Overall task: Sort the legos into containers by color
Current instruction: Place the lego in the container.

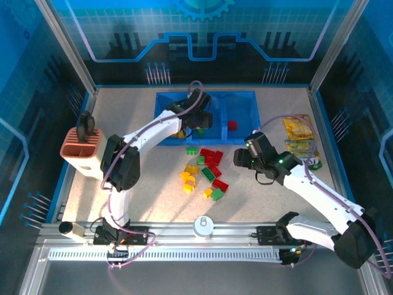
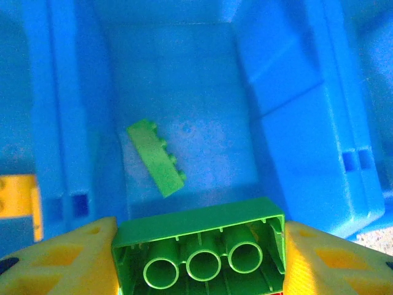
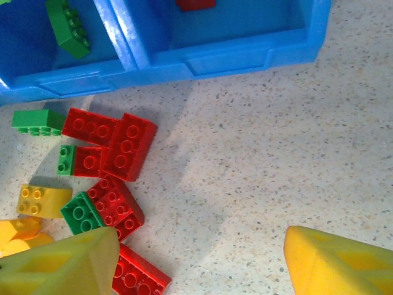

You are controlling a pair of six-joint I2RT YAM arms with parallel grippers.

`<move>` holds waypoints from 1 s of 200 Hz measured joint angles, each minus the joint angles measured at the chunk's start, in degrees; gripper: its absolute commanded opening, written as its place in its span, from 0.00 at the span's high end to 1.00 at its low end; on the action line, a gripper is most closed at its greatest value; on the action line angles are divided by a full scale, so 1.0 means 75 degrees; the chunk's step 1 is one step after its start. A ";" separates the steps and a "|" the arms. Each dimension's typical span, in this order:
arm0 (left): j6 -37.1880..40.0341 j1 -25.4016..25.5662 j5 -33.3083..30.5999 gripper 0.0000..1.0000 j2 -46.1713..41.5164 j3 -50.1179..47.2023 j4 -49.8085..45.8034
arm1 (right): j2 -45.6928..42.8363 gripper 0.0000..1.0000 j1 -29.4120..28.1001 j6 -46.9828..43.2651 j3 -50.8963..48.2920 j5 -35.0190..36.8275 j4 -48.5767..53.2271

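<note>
Left claw: the left gripper [image 2: 199, 263] pinches a green studded plastic brick [image 2: 202, 236] between its yellow fingers [image 2: 61, 261]. The brick's hollow underside faces the wrist camera, and it hangs above the middle compartment.
Tray: a low translucent blue plastic tray [image 1: 242, 142] with three compartments sits against the far edge of the speckled table [image 1: 141, 190], about midway along it.
In the tray: a second green brick [image 2: 156, 157] lies slanted on the middle floor. A red brick [image 1: 232, 125] is in the right compartment and a yellow brick [image 2: 15, 196] in the left one.
Right claw: the right gripper [image 3: 202, 258] is spread wide with nothing between its fingers, above bare table just right of the pile.
Loose pile: red, green and yellow bricks [image 1: 206, 172] lie at the table's centre, just in front of the tray.
Left edge: a salmon-orange slotted holder [image 1: 83, 150].
Right edge: yellow-green snack packets [image 1: 299, 138].
</note>
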State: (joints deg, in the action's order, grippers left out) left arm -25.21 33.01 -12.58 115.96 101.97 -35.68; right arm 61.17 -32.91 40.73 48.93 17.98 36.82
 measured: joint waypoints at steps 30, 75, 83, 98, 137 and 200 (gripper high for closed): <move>0.0149 -0.0149 0.0198 0.39 0.0542 0.0723 -0.0160 | -0.0058 0.27 0.0047 -0.0006 -0.0122 -0.0122 0.0029; 0.0221 -0.0280 0.0388 0.16 0.0746 0.0997 -0.0265 | -0.0172 0.21 0.0044 -0.0111 -0.0475 -0.0615 -0.0015; 0.0219 -0.0280 0.0440 0.16 0.0746 0.0997 -0.0265 | -0.0187 0.21 0.0038 -0.0152 -0.0539 -0.0691 -0.0050; 0.0219 -0.0280 0.0539 0.16 0.0694 0.0941 -0.0224 | -0.0184 0.21 -0.0006 -0.0248 -0.0606 -0.0816 -0.0090; 0.0213 -0.0274 0.0863 0.17 -0.0356 0.0105 0.0006 | 0.0038 0.22 -0.0399 -0.0627 -0.0606 -0.1064 -0.0297; 0.0125 -0.0271 0.1067 0.18 -0.3797 -0.2690 0.1218 | 0.1545 0.25 -0.1501 -0.1329 0.0542 -0.1061 -0.0353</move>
State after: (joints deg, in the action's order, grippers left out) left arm -24.27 30.98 -4.58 87.48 81.80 -26.55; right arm 72.75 -44.16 30.76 52.99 10.02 34.17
